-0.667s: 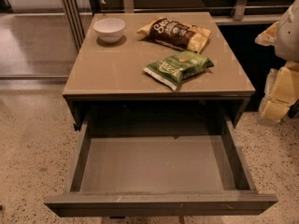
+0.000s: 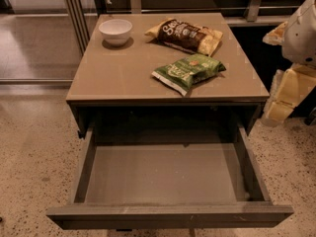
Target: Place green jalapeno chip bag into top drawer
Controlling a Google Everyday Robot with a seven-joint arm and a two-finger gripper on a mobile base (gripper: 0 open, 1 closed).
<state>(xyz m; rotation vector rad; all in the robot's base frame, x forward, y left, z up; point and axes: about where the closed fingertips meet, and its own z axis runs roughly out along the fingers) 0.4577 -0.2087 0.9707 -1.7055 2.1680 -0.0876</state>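
One green bag beside brown bag and bowl; pincer far right, state unclear.

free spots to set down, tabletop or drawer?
Top drawer: whole floor bare. Table: free left-front patch, between bowl and front edge, left of green jalapeno chip bag. Crowded back right, brown chip bag close behind the green one. Gripper sits off the table's right edge.

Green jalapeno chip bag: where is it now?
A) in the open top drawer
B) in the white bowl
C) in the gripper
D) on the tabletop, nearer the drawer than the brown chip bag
D: the green jalapeno chip bag lies on the tabletop in front of the brown chip bag; the gripper is at the view's right edge, apart from it.
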